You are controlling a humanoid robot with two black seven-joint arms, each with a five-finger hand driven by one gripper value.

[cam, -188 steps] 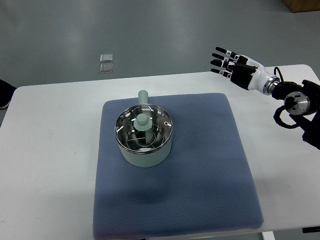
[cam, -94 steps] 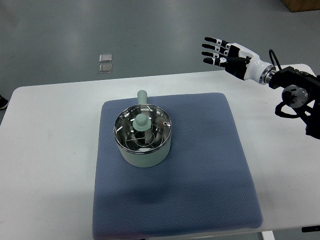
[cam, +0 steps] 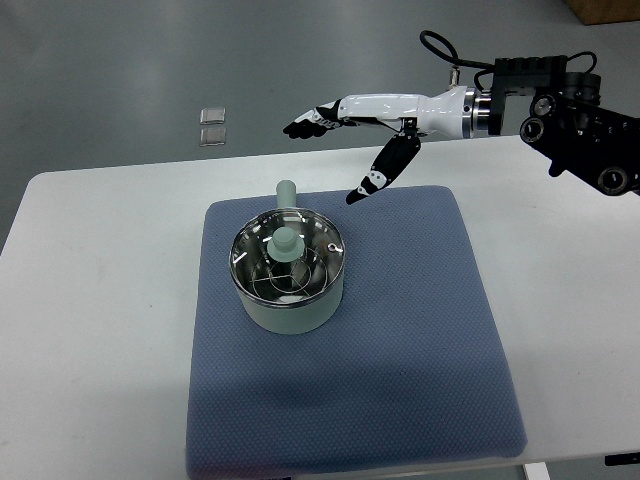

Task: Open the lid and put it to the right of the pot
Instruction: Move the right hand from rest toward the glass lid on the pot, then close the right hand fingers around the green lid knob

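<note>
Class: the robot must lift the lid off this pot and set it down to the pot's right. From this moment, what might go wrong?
1. The right hand is open and off beyond the pot; it may miss the small lid knob.
2. The lid looks like glass; a weak grip might drop it.
3. The pot handle points toward the incoming hand and may get bumped.

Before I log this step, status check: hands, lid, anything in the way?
Right hand open, above mat's far edge, holding nothing. Lid on pot, untouched. Mat right of pot bare.
</note>
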